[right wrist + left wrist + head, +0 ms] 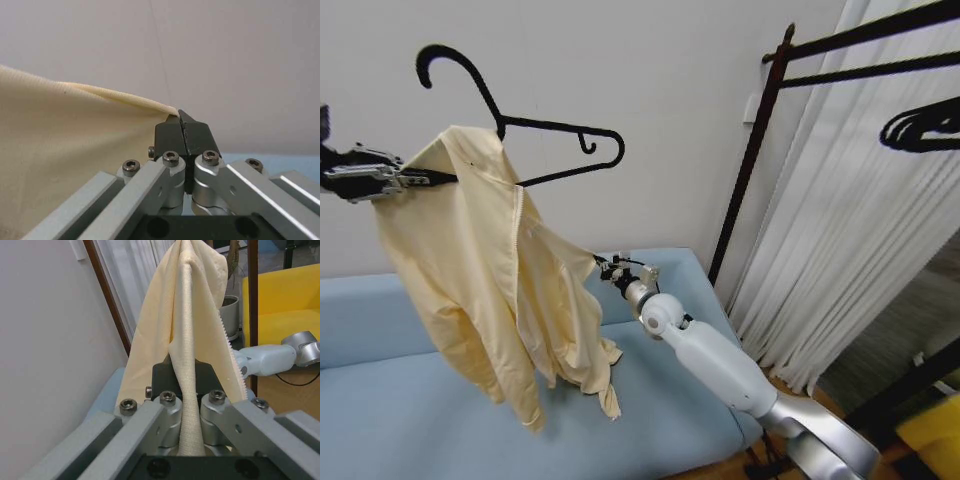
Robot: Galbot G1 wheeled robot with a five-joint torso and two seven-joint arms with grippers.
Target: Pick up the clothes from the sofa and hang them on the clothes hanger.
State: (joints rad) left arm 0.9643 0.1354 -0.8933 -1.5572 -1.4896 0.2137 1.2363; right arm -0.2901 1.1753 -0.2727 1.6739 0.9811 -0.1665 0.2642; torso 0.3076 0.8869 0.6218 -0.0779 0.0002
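Your left gripper point(432, 179), at nine o'clock, is clenched on the cream jacket point(490, 270) by its shoulder, half over the black hanger point(555, 128); your right gripper point(604, 266) pinches its front edge near centre. Expect light, limp cloth; hold seams.

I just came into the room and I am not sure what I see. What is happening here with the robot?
The robot holds a cream jacket in the air above the light blue sofa. Its left gripper is shut on the jacket at the shoulder, where the cloth lies over one end of a black hanger. The right gripper pinches an edge of the jacket farther down. The hanger is not yet on the dark rack.
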